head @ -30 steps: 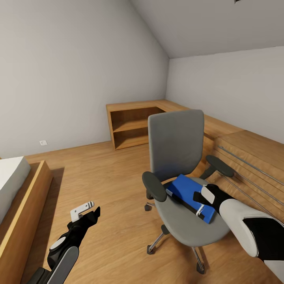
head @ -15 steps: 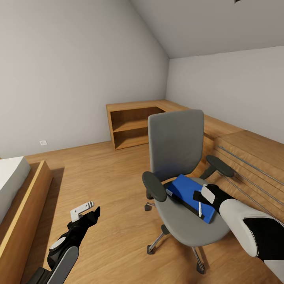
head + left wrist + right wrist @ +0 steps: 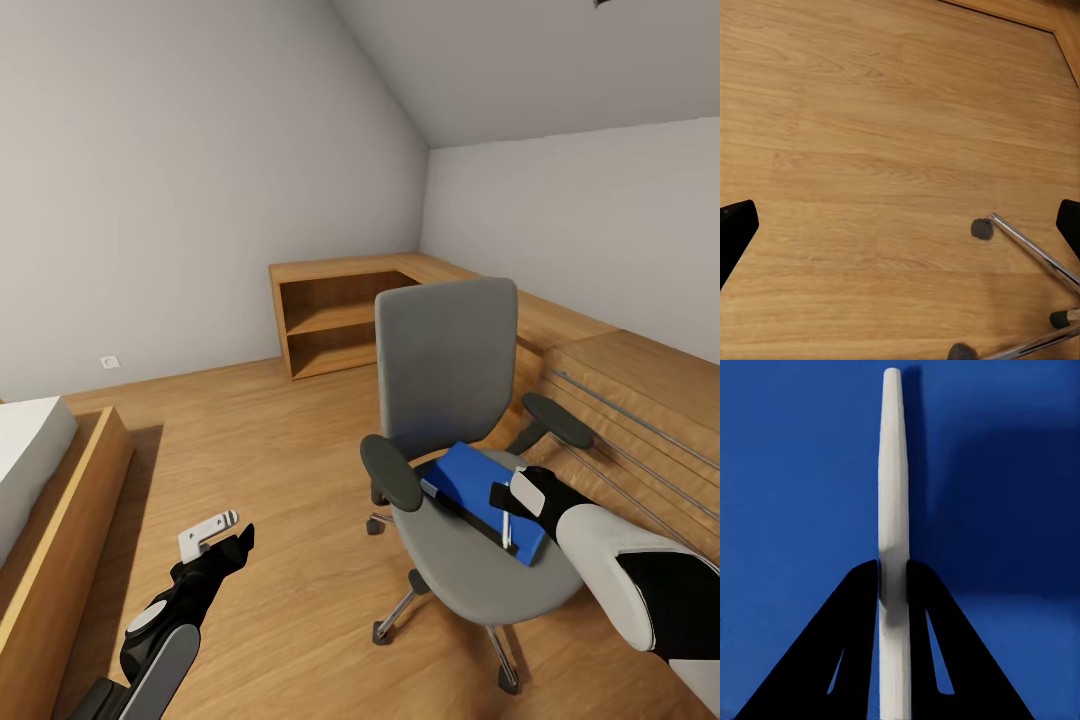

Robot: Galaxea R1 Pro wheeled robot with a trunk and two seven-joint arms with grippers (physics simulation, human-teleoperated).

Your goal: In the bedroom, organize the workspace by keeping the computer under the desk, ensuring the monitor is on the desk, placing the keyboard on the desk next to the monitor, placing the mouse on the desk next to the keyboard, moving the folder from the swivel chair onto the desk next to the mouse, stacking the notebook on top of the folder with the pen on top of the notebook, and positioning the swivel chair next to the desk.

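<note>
The left gripper [image 3: 215, 530] hangs over the wood floor [image 3: 280, 470], jaws wide apart and holding nothing. Next comes the grey swivel chair with black armrests [image 3: 447, 400]. On its seat, across the middle and back, lies a flat blue folder [image 3: 480, 487]. The thin white pen [image 3: 893, 495] is above that blue cover. The right gripper [image 3: 893, 577] has its jaws pinched narrow on the pen's middle. The pen looks light, stiff and smooth, so it could slip; the middle seems a good place to hold.

Both arms wear glossy black and white shells; the left gripper [image 3: 215, 530] has a pale grey bracket; the right gripper [image 3: 892, 577] has black triangular fingers.
</note>
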